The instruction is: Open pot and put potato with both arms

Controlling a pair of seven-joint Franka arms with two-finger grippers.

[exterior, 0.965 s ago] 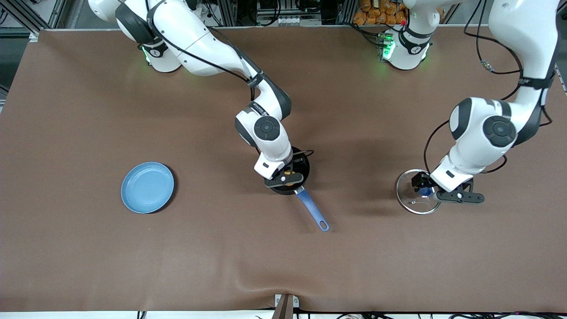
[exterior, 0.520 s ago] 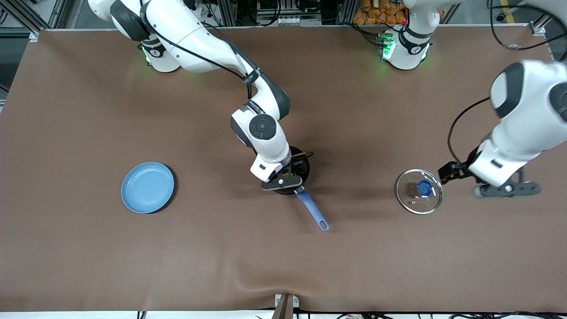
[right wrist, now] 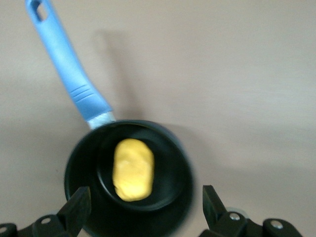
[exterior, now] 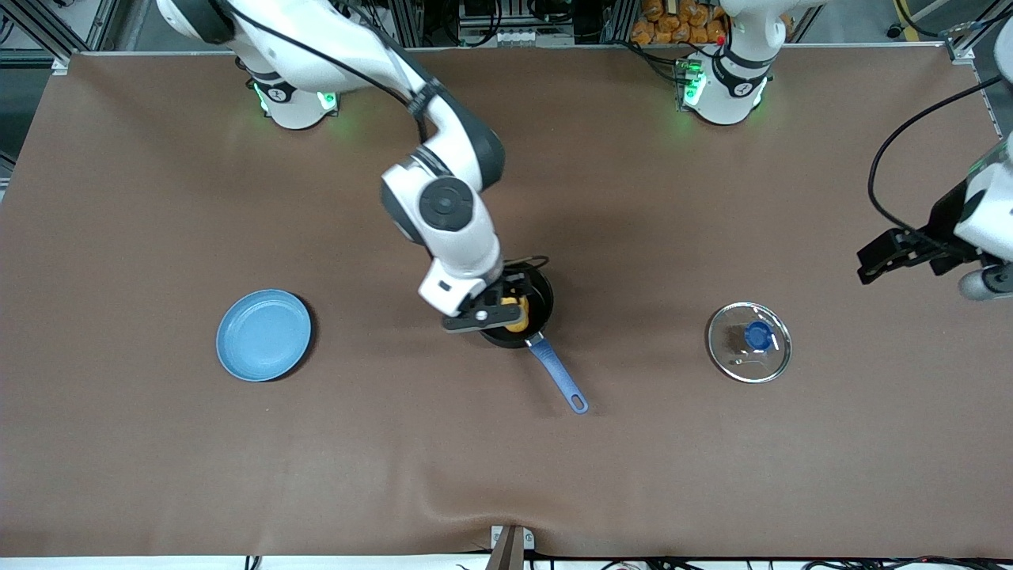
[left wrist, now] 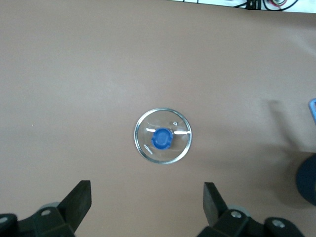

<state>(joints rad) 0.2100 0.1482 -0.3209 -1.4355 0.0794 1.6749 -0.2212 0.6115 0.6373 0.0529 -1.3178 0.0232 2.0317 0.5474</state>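
The black pot (exterior: 541,304) stands uncovered mid-table, its blue handle (exterior: 559,374) pointing toward the front camera. The yellow potato (exterior: 517,314) lies inside it. My right gripper (exterior: 505,301) hangs open and empty just above the pot. In the right wrist view the potato (right wrist: 132,169) rests in the pot (right wrist: 174,197) between my open right gripper (right wrist: 145,207) fingers. The glass lid (exterior: 749,342) with its blue knob lies on the table toward the left arm's end. My left gripper (exterior: 900,257) is open, empty and raised well clear of it; the left wrist view shows the lid (left wrist: 163,135) far below the left gripper (left wrist: 147,202).
A flat light-blue plate (exterior: 263,334) sits toward the right arm's end of the table. Brown cloth covers the whole table (exterior: 396,459). The pot's edge (left wrist: 308,181) shows in the left wrist view.
My left gripper let go of the lid's knob and rose away toward its end of the table. My right gripper lifted out of the pot, leaving the potato inside.
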